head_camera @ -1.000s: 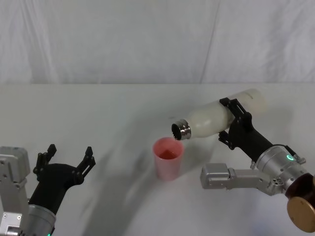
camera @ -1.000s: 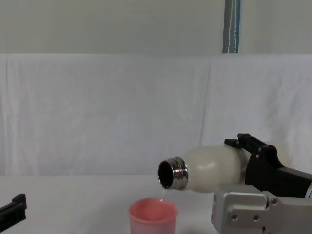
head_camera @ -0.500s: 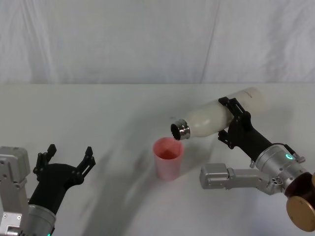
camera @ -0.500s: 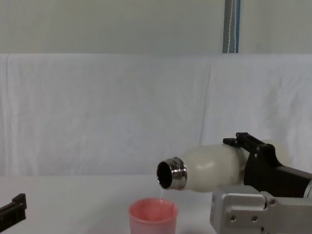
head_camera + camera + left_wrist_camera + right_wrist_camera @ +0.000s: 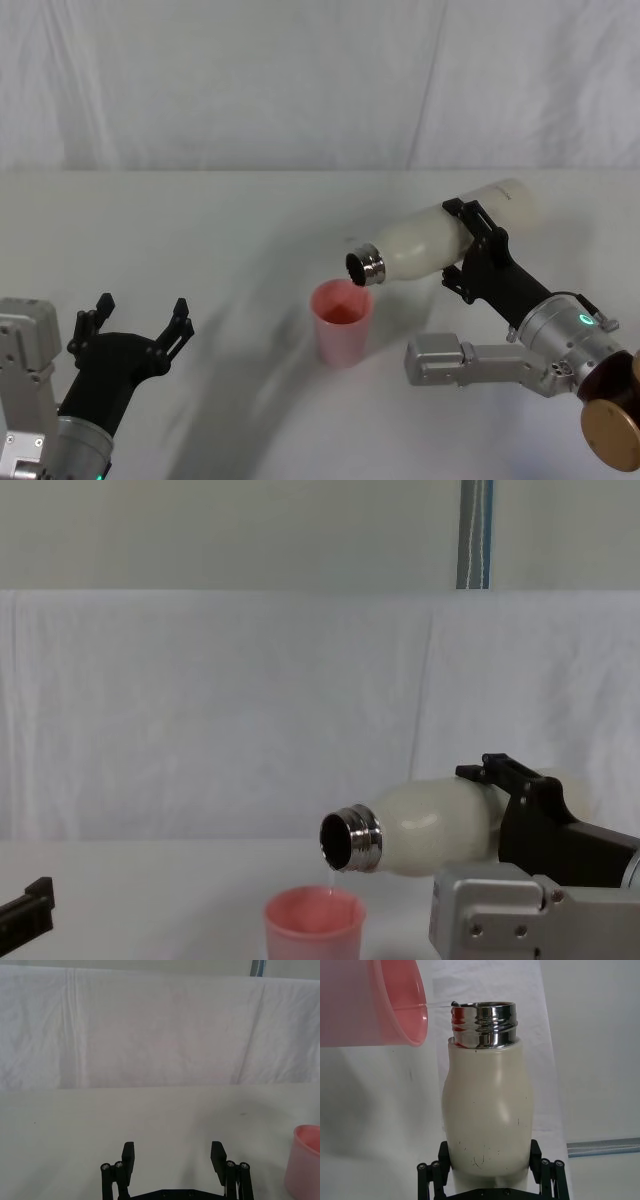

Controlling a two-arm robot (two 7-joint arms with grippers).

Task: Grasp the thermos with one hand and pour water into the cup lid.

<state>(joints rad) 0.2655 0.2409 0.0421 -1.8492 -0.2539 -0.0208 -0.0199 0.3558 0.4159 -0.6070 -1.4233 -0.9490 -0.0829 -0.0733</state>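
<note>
Right gripper (image 5: 478, 250) was clamped around the mid-body of the thermos (image 5: 440, 240), jaws pinching both sides of it, bottle held nearly horizontal with the steel neck pointing toward the robot's left, away from the wrist. Over the last second the neck had barely moved over the cup lid (image 5: 342, 322). A thin stream, already showing a moment earlier, was falling from the mouth into the cup in the chest view, also visible at the rim in the right wrist view. The cup lid stood on the table (image 5: 200, 230), below and to the left of the jaws, just under the bottle mouth, not touching it. Judgement: pour was under way and landing inside the rim; flow was small, so more tilt was likely needed. Left gripper (image 5: 135, 320) sat parked near the left table edge, fingers spread, holding nothing.
</note>
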